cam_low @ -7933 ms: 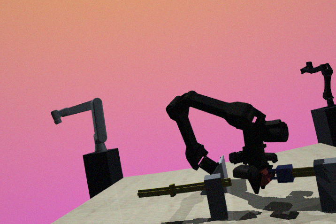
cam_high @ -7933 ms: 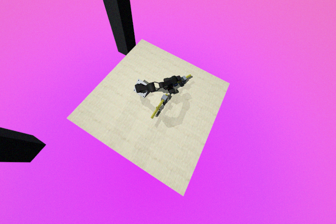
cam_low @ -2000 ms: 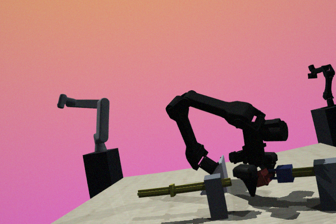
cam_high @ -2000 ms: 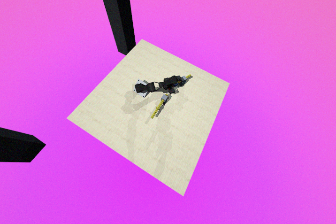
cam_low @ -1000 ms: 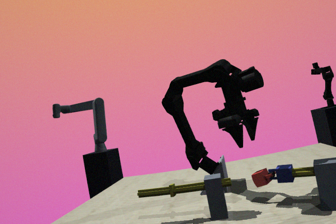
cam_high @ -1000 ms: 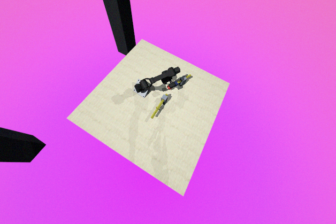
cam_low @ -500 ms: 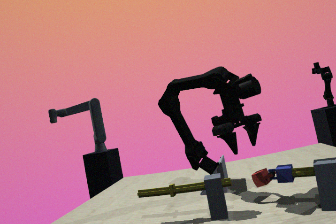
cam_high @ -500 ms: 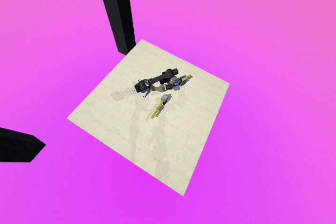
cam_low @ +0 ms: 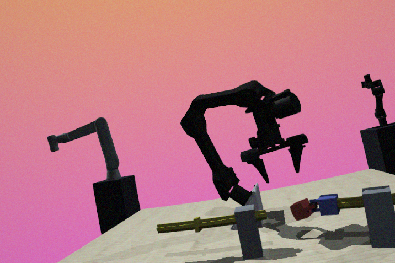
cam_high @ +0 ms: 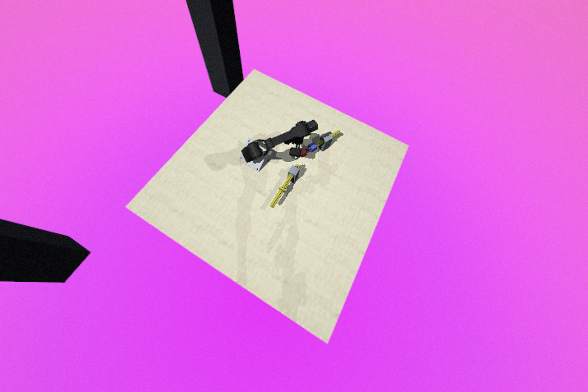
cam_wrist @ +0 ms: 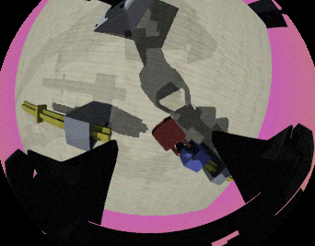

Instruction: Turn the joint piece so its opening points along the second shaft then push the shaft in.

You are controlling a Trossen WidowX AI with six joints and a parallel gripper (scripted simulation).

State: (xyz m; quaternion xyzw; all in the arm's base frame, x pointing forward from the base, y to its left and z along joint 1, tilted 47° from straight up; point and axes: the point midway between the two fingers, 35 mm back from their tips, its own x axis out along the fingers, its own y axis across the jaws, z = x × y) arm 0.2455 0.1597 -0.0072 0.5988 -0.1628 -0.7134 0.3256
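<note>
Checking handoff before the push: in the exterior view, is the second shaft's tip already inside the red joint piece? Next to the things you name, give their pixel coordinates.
No, a gap separates the yellow shaft's tip [cam_low: 261, 214] [cam_wrist: 104, 134] from the red joint piece [cam_low: 301, 209] [cam_wrist: 169, 134].

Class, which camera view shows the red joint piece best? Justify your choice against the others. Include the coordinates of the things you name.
The wrist view: the red joint piece [cam_high: 303, 152] [cam_low: 300, 209] [cam_wrist: 169, 134] appears large and unobstructed from above. The exterior view shows its side, tilted beside the blue part [cam_high: 312, 147] [cam_low: 328, 204] [cam_wrist: 195, 159]; the top view shows only a tiny patch.
</note>
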